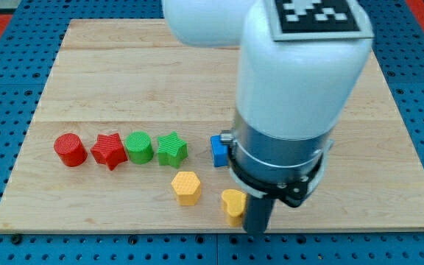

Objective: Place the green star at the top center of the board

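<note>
The green star (171, 149) lies on the wooden board (124, 73), left of centre in the lower half. It ends a row: red cylinder (70, 149), red star (109, 151), green cylinder (139, 147), then the green star. My tip (255, 230) shows as a dark rod at the board's bottom edge, below and well to the right of the green star. It stands just right of a yellow heart-shaped block (232, 205). The arm's white body hides the board behind it.
A yellow hexagon block (186, 187) lies below the green star. A blue block (218, 150) sits to the star's right, partly hidden by the arm. A blue pegboard (6, 88) surrounds the board.
</note>
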You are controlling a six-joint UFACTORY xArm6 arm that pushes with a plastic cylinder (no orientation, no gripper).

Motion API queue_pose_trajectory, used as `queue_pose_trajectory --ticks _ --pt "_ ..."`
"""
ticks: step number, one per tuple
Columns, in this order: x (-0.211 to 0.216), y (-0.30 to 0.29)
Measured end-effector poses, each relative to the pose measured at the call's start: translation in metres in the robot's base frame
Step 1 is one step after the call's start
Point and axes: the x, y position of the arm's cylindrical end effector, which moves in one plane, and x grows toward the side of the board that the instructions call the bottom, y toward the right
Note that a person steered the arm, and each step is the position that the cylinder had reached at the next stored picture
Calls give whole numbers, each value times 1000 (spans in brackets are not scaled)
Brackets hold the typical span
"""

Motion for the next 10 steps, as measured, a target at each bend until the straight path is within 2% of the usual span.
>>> queue_pose_trajectory --ticks 2,3,5,6,8,10 --pt "-8 -60" --pt "-8 -19" --pt "-8 -12" --pt "-48 -1" --pt "-80 -75" --pt "-161 -98"
